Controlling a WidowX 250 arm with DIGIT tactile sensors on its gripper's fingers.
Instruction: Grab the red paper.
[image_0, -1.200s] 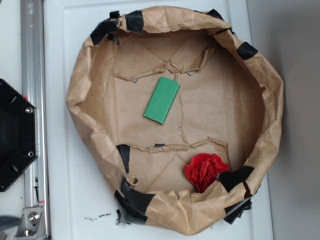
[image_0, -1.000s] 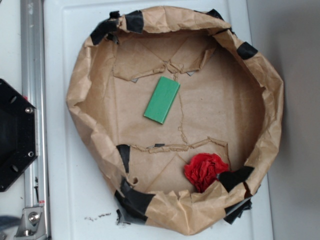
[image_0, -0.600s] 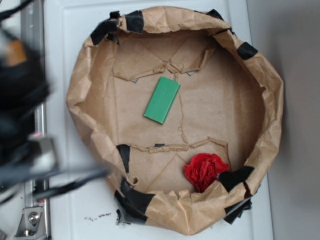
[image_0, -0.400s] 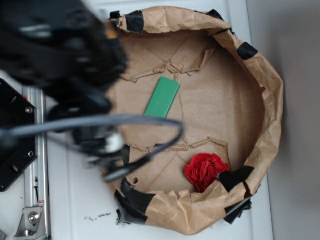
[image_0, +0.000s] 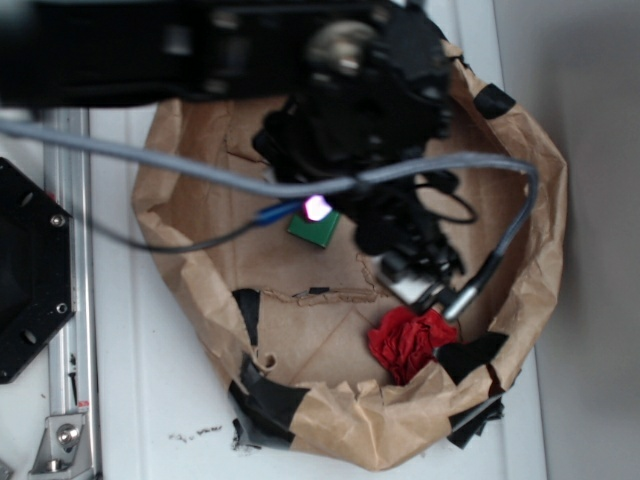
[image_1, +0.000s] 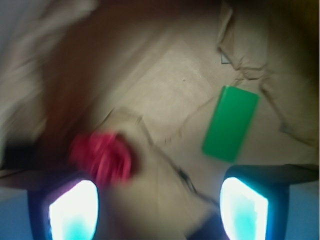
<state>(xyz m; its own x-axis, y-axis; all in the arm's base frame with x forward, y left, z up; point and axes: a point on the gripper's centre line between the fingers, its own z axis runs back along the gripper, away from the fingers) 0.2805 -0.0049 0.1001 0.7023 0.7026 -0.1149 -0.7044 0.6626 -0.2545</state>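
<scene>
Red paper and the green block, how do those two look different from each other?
The red paper is a crumpled, ruffled wad; the green block is a flat, smooth-faced rectangle. The red paper sits against the taped wall of the brown paper basin; the green block lies nearer its middle. From the exterior view the red paper shows whole, while the arm hides most of the green block. Both rest on the basin's floor, ungripped.

- red paper (image_0: 410, 342): bright red, lower right of the frame
- block (image_1: 230, 123): flat green, right of centre in wrist view
- paper bowl (image_0: 545, 215): brown, black tape patches on rim
- arm (image_0: 350, 95): black, grey cable, pink-white light
- table (image_0: 150, 400): white
</scene>
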